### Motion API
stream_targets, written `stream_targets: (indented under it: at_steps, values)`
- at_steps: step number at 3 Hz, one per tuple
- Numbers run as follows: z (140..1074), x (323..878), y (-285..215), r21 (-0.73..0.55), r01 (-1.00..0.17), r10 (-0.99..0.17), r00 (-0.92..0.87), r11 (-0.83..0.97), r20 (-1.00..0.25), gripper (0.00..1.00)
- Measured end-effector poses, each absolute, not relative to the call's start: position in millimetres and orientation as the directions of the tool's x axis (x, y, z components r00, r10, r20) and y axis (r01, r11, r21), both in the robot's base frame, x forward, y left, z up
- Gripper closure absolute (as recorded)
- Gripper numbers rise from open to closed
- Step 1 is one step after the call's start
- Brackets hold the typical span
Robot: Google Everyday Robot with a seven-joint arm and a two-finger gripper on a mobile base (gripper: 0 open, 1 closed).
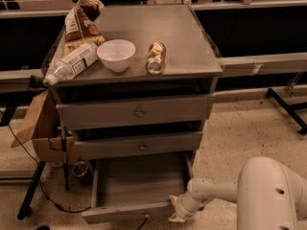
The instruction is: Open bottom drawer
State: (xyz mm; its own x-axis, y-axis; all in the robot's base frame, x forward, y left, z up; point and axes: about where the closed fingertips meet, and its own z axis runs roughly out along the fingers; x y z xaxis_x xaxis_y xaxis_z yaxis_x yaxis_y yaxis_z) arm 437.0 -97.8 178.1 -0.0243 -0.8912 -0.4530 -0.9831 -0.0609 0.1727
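Note:
The bottom drawer (136,186) of the grey metal cabinet is pulled well out toward me, showing its shallow empty grey tray; its slim front panel (125,212) sits at the bottom edge of the view and its knob is hidden. The mid-sized drawer (139,146) and the tall top drawer (136,113) are pushed in. My gripper (176,213) is low on the white arm, at the right end of the bottom drawer's front panel, touching or very near it.
On the cabinet top lie a chip bag (79,23), a plastic bottle (71,63), a white bowl (116,54) and a can on its side (156,57). A cardboard box (41,128) and a black stand are at the left. Dark benches stand behind.

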Motion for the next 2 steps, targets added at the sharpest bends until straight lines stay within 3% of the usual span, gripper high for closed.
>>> stream_targets:
  at_steps: [2]
  values:
    - [182.0, 441.7, -99.4, 0.164, -0.985, -0.891, -0.021, -0.060, -0.453, 1.00]
